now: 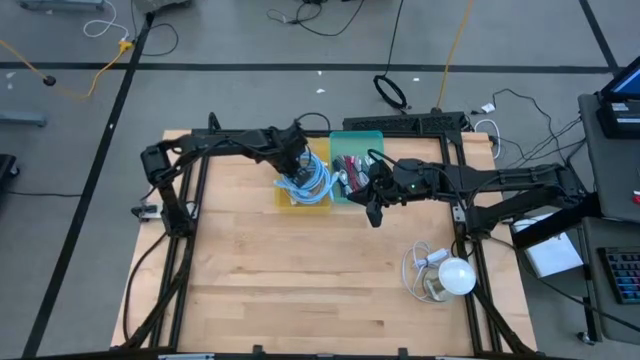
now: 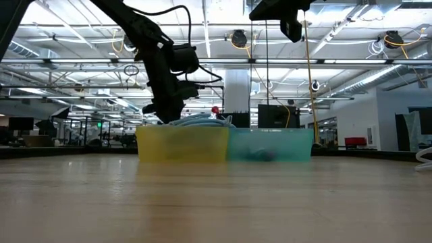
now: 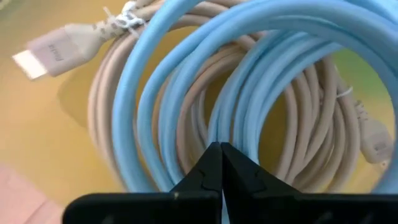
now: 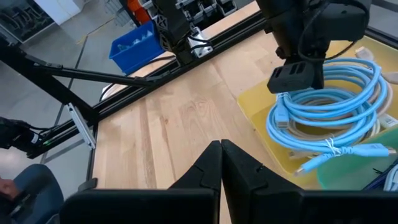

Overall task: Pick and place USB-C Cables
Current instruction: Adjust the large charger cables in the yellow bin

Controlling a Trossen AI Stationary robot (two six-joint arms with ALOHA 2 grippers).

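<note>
The left gripper (image 1: 296,165) sits low over the yellow bin (image 1: 284,196), its fingers pinched together with nothing between them, tips just above the blue cable (image 3: 186,93) that lies coiled on top of a beige cable (image 3: 106,81) in that bin. The left wrist view shows the closed tips close against the loops, so the step in hand looks like either a release just made or a fresh reach into the pile; I cannot tell which. If it is a pick, the next move calls for opening the jaws, dropping around one loop of the blue coil and closing without snagging the beige one under it, since the two are nested and tied with small white ties. The right gripper (image 1: 374,213) hangs near the teal bin (image 1: 358,140), over bare table (image 1: 300,290), its fingers also shut and empty. The teal bin touches the yellow one and holds short dark and maroon cables (image 1: 349,170). Well apart, near the table's right edge, lies a white bulb (image 1: 457,275) with its white cord, not part of the job. The bin walls and the right arm nearby could crowd a lift.
</note>
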